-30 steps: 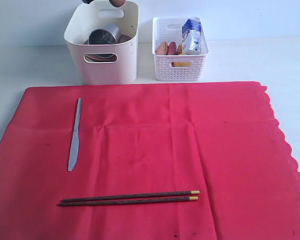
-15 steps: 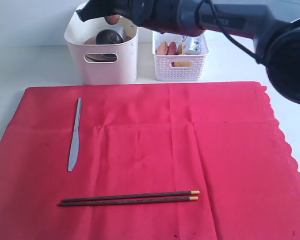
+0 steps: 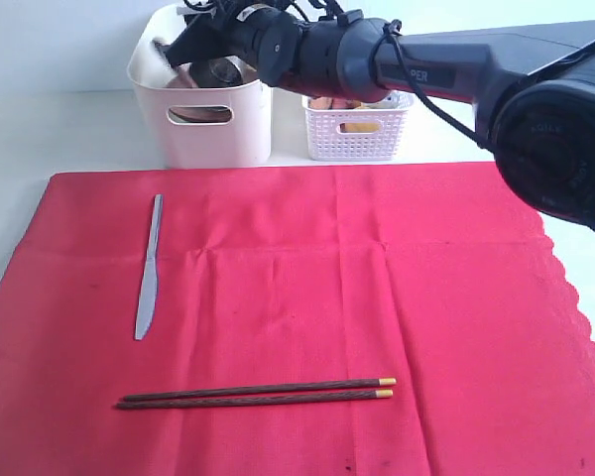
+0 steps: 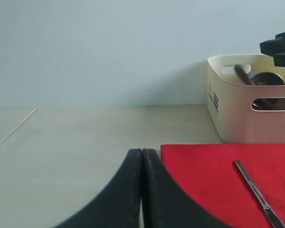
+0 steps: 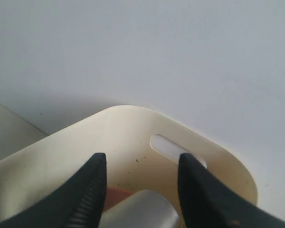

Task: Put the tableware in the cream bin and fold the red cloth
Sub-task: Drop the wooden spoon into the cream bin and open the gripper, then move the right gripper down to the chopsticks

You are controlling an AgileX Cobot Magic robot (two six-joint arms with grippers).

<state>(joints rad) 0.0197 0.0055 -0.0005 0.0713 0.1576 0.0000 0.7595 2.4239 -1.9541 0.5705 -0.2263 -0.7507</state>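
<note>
Pale tabletop (image 3: 59,129) before a plain light wall carries everything. At its back the cream bin (image 3: 218,134) already holds the steel cup (image 3: 218,71) and the brown wooden spoon (image 4: 242,75), which leans on the bin's wall. The right gripper (image 5: 142,159) hangs over that bin, jaws spread and empty, reaching across because the bin stands left of the middle. The silver table knife (image 3: 149,268) and dark chopsticks (image 3: 258,394) lie on the flat red cloth (image 3: 426,297), so folding probably has to wait. The left gripper (image 4: 141,153), fingers pressed together, sits off the cloth's edge, out of the way. A white lattice basket (image 3: 357,134) stands just beside the bin.
</note>
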